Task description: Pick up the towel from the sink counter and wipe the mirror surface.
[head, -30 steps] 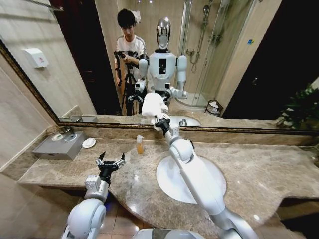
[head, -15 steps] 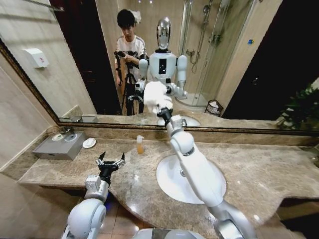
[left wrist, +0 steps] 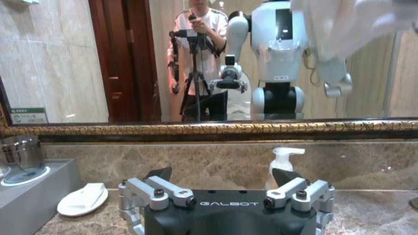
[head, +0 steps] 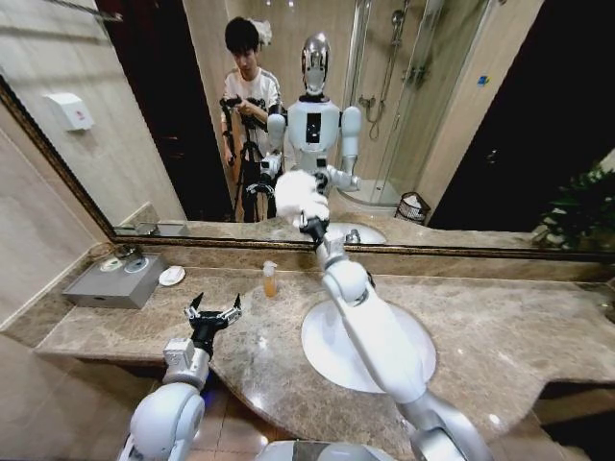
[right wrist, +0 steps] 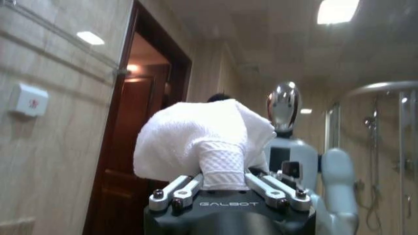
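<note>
We see the mirror surface (head: 404, 106) spanning the wall above the marble worktop (head: 500, 336), whose oval basin (head: 332, 351) lies at 6 o'clock of the raised right arm. The towel (head: 300, 195) is pressed against the glass, bunched in the right end effector (head: 309, 223), whose fingers are clamped on its folded edge. The left end effector (head: 213, 312) hovers over the worktop at 9 o'clock of the basin, fingers spread apart and holding nothing.
</note>
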### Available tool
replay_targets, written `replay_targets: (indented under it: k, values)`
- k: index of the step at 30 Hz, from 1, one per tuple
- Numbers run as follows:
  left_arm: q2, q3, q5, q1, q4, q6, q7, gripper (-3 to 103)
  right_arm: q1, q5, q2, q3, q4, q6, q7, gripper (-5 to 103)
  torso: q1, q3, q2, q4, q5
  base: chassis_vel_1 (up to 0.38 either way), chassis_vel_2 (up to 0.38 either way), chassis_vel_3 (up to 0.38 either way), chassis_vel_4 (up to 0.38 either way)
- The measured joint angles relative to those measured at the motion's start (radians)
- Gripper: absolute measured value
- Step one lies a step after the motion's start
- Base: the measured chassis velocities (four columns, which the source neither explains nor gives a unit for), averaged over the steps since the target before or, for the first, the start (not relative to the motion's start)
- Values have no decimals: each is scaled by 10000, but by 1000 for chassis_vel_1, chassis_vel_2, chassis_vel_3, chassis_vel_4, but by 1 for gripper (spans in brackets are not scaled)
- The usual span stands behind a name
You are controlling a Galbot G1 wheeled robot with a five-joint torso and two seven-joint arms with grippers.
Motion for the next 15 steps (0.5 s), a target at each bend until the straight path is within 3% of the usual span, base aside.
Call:
replay_targets:
  k: [15]
  values:
    - [0, -1, 1, 0, 0, 0, 0, 100, -1345, -304, -10, -77, -917, 147, -276, 12, -1, 1, -1, -1, 2, 0, 0, 0, 0]
